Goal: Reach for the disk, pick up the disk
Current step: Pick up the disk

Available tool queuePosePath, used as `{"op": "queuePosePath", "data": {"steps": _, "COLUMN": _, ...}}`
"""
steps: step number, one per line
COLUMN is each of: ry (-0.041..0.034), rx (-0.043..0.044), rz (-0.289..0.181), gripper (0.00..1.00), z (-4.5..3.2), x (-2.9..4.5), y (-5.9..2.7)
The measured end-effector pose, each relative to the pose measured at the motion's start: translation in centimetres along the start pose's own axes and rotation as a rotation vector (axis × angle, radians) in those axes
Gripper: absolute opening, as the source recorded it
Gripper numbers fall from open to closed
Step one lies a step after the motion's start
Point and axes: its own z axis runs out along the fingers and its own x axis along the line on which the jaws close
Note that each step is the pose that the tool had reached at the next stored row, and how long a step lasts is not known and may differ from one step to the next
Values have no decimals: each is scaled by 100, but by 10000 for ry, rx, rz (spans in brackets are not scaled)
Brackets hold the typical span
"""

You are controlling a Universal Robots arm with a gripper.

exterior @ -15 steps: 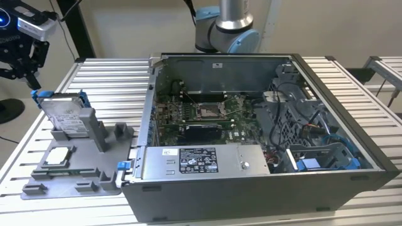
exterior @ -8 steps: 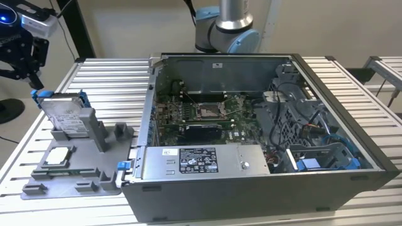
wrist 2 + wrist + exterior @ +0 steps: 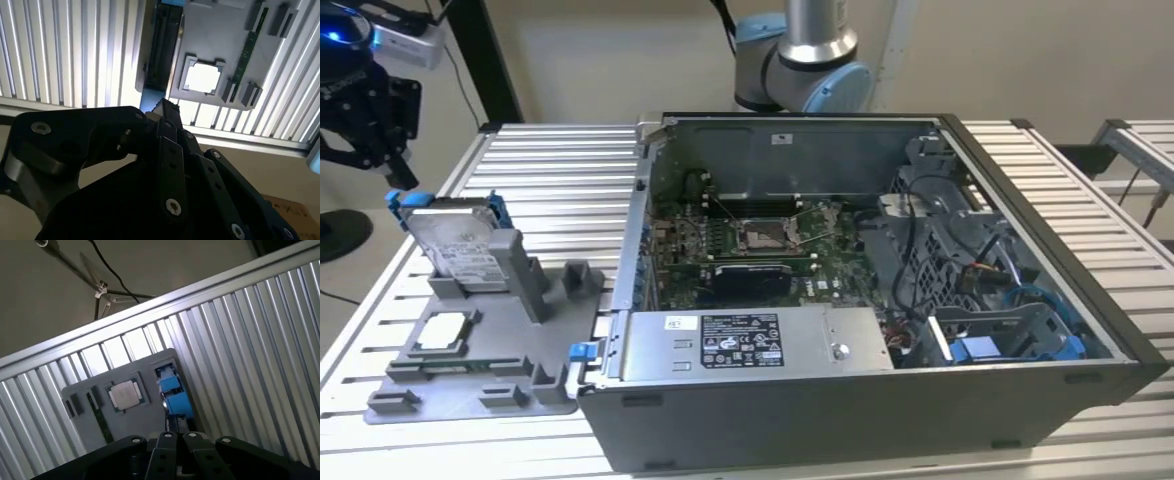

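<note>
The disk (image 3: 458, 246), silver-grey with a white label and a blue frame, stands on edge in a slot of the grey holder (image 3: 520, 385) at the exterior view's left. My black gripper (image 3: 396, 176) hangs just above and to the left of its top edge, apart from it. In the second wrist view the gripper (image 3: 164, 106) points at the disk's dark edge (image 3: 162, 50). In the first wrist view the disk's blue frame (image 3: 173, 390) lies just beyond the gripper (image 3: 179, 436). The fingers meet with nothing between them.
A white-topped square chip (image 3: 444, 330) lies in the holder in front of the disk, also seen as the chip (image 3: 202, 77) and the chip (image 3: 126, 393). An open computer case (image 3: 1014, 200) stands to the holder's right. The ribbed metal table (image 3: 547, 190) lies beneath.
</note>
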Motion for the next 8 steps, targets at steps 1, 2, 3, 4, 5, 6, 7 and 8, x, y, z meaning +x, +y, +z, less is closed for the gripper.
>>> {"op": "queuePosePath", "data": {"steps": 1, "ry": -3, "rx": -7, "rz": -186, "gripper": 0, "z": 0, "x": 0, "y": 0}}
{"op": "queuePosePath", "data": {"steps": 2, "ry": -7, "rx": -13, "rz": -366, "gripper": 0, "z": -1, "x": 0, "y": 0}}
{"op": "queuePosePath", "data": {"steps": 3, "ry": -10, "rx": -20, "rz": -541, "gripper": 0, "z": -1, "x": 0, "y": 0}}
{"op": "queuePosePath", "data": {"steps": 4, "ry": -13, "rx": -27, "rz": -735, "gripper": 0, "z": -1, "x": 0, "y": 0}}
{"op": "queuePosePath", "data": {"steps": 5, "ry": -17, "rx": -33, "rz": -921, "gripper": 0, "z": -1, "x": 0, "y": 0}}
{"op": "queuePosePath", "data": {"steps": 6, "ry": -21, "rx": -39, "rz": -1101, "gripper": 0, "z": 0, "x": 0, "y": 0}}
{"op": "queuePosePath", "data": {"steps": 7, "ry": -26, "rx": -44, "rz": -1281, "gripper": 0, "z": 0, "x": 0, "y": 0}}
{"op": "queuePosePath", "data": {"steps": 8, "ry": -30, "rx": -49, "rz": -1467, "gripper": 0, "z": 1, "x": 0, "y": 0}}
